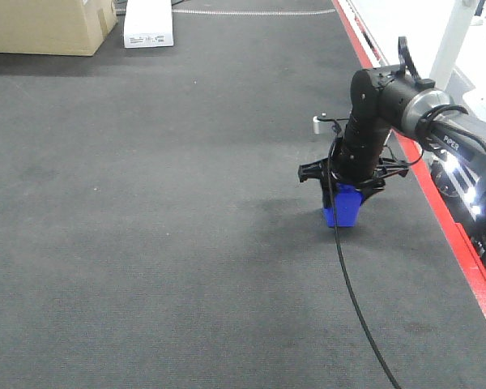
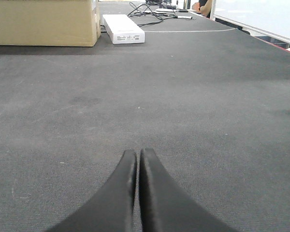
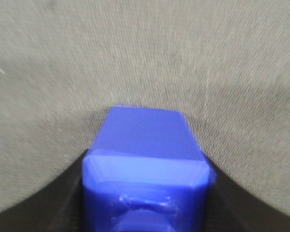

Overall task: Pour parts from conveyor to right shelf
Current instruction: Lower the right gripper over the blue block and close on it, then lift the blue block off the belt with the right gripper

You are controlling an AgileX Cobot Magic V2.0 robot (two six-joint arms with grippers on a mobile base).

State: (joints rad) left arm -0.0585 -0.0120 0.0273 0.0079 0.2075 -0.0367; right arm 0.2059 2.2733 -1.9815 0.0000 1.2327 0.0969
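Note:
The small bright-blue block (image 1: 341, 207) is at the right side of the dark woven conveyor belt (image 1: 162, 211). My right gripper (image 1: 342, 198) points down over it and is shut on it. In the right wrist view the blue block (image 3: 145, 174) fills the space between the two black fingers (image 3: 48, 203), just above the belt. My left gripper (image 2: 137, 157) is shut and empty, well above the belt (image 2: 145, 96), and does not show in the front view. The right shelf is out of view.
A cardboard box (image 1: 44, 26) and a white flat box (image 1: 148, 23) lie on the belt's far left. The red strip (image 1: 421, 178) runs along the belt's right edge. A black cable (image 1: 356, 300) trails from the right arm across the belt toward the front.

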